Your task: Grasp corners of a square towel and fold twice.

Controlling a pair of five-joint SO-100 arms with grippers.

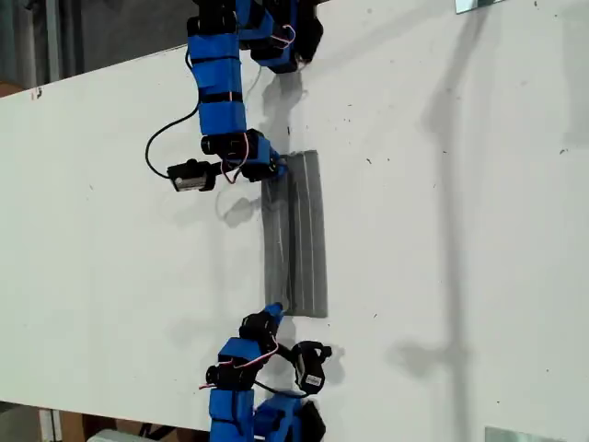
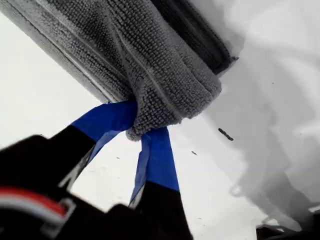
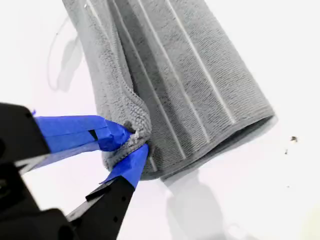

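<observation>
The grey striped towel (image 1: 299, 239) lies folded into a narrow strip in the middle of the white table (image 1: 460, 230). My first gripper (image 1: 279, 168) comes in from the top of the exterior view and is shut on a bunched corner (image 2: 150, 122) at the towel's (image 2: 150, 55) far end. Blue-taped fingers (image 2: 107, 120) pinch the cloth there. My second gripper (image 1: 275, 311) reaches in from the exterior view's bottom edge. It is shut on a corner (image 3: 135, 131) of the loose layers at the towel's (image 3: 190, 85) near end, between the fingertips (image 3: 112, 135). The folded edge faces the exterior view's right.
Metal plates sit at the exterior view's top right (image 1: 479, 5) and bottom right (image 1: 520, 435). The table edge (image 1: 92, 74) runs diagonally across the exterior view's upper left. A black cable (image 1: 161, 138) loops beside the first arm. Bare tabletop spreads on both sides of the towel.
</observation>
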